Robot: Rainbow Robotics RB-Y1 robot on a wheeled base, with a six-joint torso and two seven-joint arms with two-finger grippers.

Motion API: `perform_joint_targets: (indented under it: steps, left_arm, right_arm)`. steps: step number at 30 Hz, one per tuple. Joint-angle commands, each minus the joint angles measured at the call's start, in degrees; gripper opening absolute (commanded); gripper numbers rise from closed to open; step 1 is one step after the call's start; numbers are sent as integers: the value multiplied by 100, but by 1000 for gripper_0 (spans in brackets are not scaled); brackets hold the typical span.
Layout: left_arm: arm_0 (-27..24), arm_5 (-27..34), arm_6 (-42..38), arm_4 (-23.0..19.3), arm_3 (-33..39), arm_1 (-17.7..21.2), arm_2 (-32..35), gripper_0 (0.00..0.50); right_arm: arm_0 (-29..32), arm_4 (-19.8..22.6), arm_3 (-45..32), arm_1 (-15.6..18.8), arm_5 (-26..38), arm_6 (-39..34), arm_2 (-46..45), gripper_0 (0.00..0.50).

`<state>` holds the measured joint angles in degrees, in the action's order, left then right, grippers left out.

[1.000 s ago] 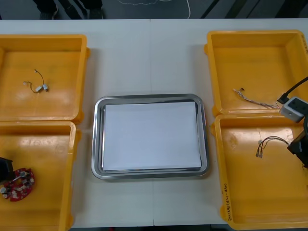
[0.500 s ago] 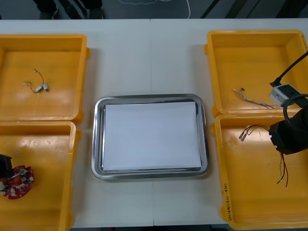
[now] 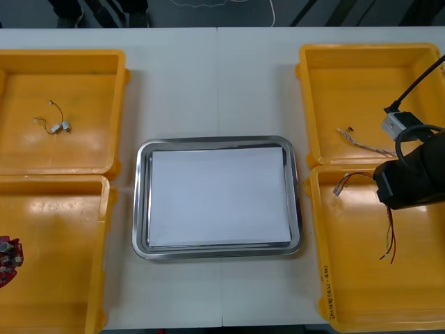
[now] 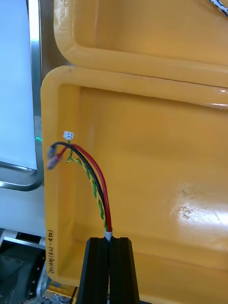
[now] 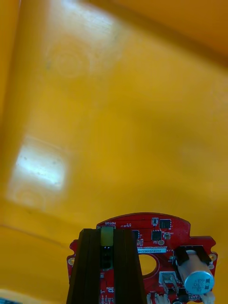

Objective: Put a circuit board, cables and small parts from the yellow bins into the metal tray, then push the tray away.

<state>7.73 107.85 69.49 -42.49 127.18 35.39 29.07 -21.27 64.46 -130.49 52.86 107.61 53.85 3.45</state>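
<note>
- Circuit board [image 5: 159, 236], round and red, is clamped at its rim by the left tool [image 5: 105, 233]. The two black fingers stand almost together, with a small greenish component between their tips. The board spreads around and beside the fingertips.
- Ahead of the left tool is the floor of the near left yellow bin [image 3: 62, 278]. From above, the board sits at that bin's outer edge.
- Right tool [image 4: 109, 240] is pinched closed on the red and yellow cable [image 4: 97, 185], which has a black strand running with it. The cable rises straight out from the fingertips.
- Its connector ends lie well ahead of the right tool, near the wall of the near right yellow bin [image 3: 361, 285] on the tray side.
- A loose red tail of the cable trails out from under the right arm in the front view.
- Metal tray [image 3: 139, 202], white inside, lies past that bin wall, mid-surface [image 3: 208, 83].
- Far right yellow bin [image 3: 361, 83], beyond the right tool, holds a thin twisted cable [image 3: 361, 143] on its floor.
- Far left yellow bin [image 3: 83, 90] holds a short black cable [image 3: 54, 118] with pale ends.
</note>
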Motion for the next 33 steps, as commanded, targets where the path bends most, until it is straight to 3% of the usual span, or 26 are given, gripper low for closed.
perform_joint_targets:
  steps: [1, 11, 17, 23, 33]
  left_arm:
    - [-404, 215, -41, -128, 422, 214, 204, 0]
    - [-905, 215, -173, -357, 589, 390, 239, 0]
    - [-1292, 215, -665, -691, 580, 662, 72, 0]
    - [-1626, 215, -1430, -1174, 589, 996, -332, 0]
    - [-2408, 215, -2440, -1332, 589, 1154, -1281, 0]
  right_arm:
    - [-343, -171, 14, 111, 32, -657, 288, 0]
    - [-501, -294, 164, -171, 138, -833, 332, 0]
    - [-773, -548, 269, -531, 239, -947, 429, 0]
    - [-809, -742, 269, -715, 239, -1052, 508, 0]
    - [-809, -900, 269, -777, 239, -1096, 639, 0]
